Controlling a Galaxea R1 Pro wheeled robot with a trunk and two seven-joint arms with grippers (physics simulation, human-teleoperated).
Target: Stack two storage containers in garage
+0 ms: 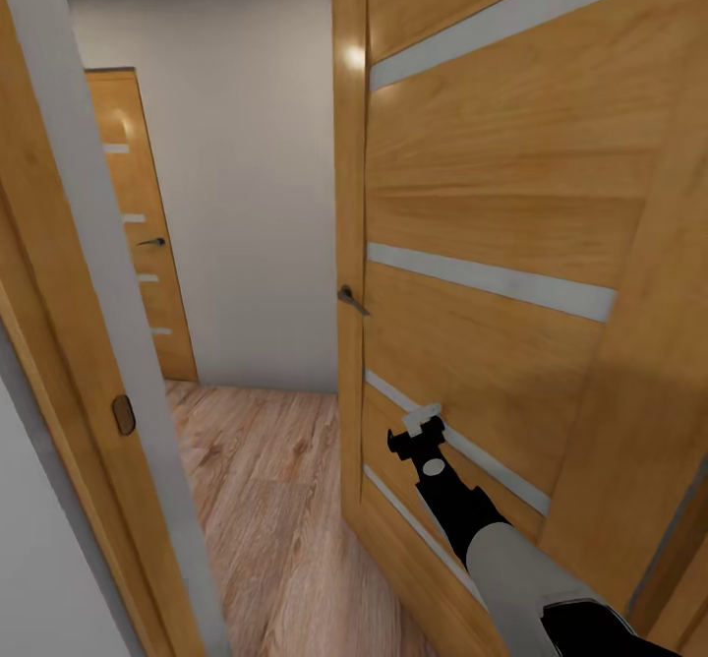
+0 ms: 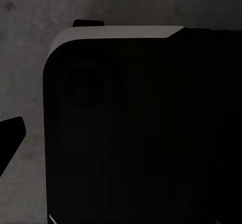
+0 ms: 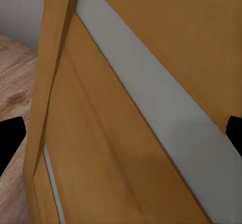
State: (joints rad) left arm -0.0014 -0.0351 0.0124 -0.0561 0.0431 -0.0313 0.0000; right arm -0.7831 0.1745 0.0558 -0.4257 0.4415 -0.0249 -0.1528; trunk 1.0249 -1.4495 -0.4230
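The right gripper (image 1: pixel 418 431) is seen in the head view at the end of a black and grey forearm, reaching up from the lower right and held close against the face of a wooden door (image 1: pixel 511 244); whether contact is made cannot be told. In the right wrist view its two dark fingertips (image 3: pixel 10 141) are set far apart at opposite edges of the picture, so the jaws are spread and nothing is held between them; between them lie the door panel and one pale inlaid strip (image 3: pixel 151 118). In the left wrist view one dark fingertip (image 2: pixel 11 133) of the left gripper is shown beside a large dark rounded body with a pale upper edge (image 2: pixel 141 133), over a grey mottled surface; whether that gripper is released or clenched cannot be told. Two wooden doors are counted: the near one, standing open and crossed by four pale strips, with a dark lever handle (image 1: pixel 352 300) at its edge, and a second door (image 1: pixel 143 234) farther back in a white wall, with a handle of its own. A wooden door frame (image 1: pixel 79 342) bounds the left side. A light wood-plank floor (image 1: pixel 275 500) runs through the opening between frame and near door. The near door blocks the right half of the head view.
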